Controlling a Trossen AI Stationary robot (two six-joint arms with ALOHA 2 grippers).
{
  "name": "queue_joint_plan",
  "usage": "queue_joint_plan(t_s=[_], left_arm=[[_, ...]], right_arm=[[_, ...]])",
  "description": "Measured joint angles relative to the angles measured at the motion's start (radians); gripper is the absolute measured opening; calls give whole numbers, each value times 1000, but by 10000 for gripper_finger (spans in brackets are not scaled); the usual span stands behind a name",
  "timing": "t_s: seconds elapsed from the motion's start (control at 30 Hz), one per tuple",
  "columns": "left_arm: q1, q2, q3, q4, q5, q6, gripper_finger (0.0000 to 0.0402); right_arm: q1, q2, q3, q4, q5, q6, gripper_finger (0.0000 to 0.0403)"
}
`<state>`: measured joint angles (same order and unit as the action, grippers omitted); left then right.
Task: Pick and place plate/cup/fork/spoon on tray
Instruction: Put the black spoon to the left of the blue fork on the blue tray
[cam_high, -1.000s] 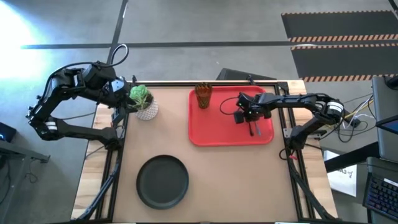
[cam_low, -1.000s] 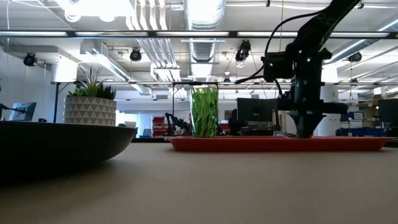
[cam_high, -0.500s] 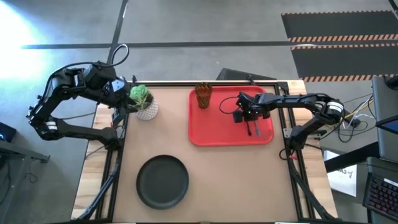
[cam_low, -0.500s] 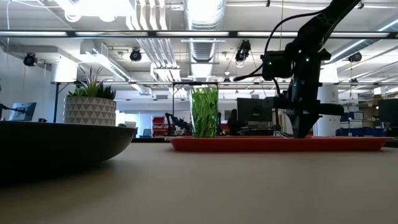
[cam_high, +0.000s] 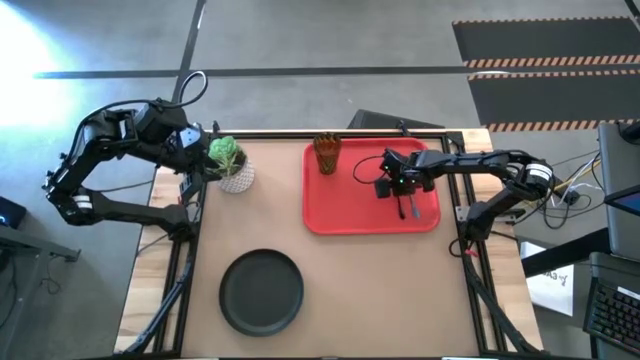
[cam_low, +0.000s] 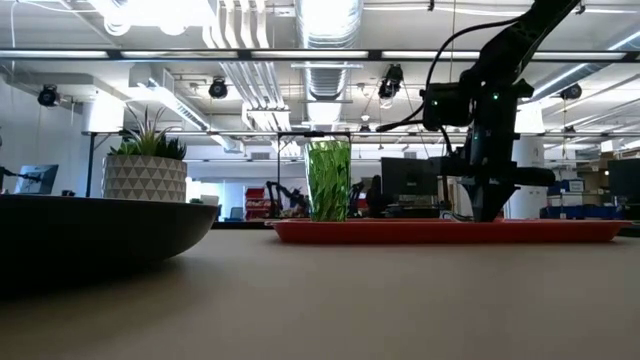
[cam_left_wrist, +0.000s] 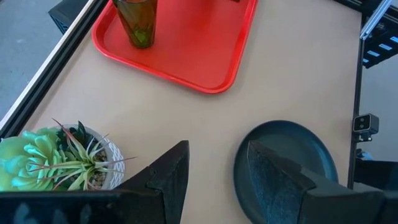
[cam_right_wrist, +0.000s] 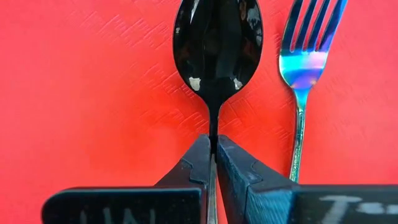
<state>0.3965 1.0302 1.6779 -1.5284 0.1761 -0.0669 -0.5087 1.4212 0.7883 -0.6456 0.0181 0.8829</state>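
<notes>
The red tray lies at the table's far right. On it stand the green cup and, side by side, the dark spoon and the fork. My right gripper points steeply down over the tray and is shut on the spoon. The dark plate rests on the table near the front edge. My left gripper hangs open above the table's far left corner, with nothing between its fingers. My right gripper pinches the spoon's thin handle between its two fingertips, a short way behind the bowl. It comes from above, pointing steeply down. The spoon lies flat along the tray floor, bowl up, parallel to the fork; whether it touches the floor I cannot tell.
A white pot with a green plant stands at the far left, next to my left arm. Bare tabletop lies between the plate and the tray. The table's black frame runs along its edges.
</notes>
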Motion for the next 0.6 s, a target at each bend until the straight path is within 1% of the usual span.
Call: queue_joint_plan(t_s=[0.4,0.6], left_arm=[[0,0,0,0,0,0,147],[0,0,0,0,0,0,147]], right_arm=[[0,0,0,0,-1,9,9],[0,0,-1,0,-18,2,9]])
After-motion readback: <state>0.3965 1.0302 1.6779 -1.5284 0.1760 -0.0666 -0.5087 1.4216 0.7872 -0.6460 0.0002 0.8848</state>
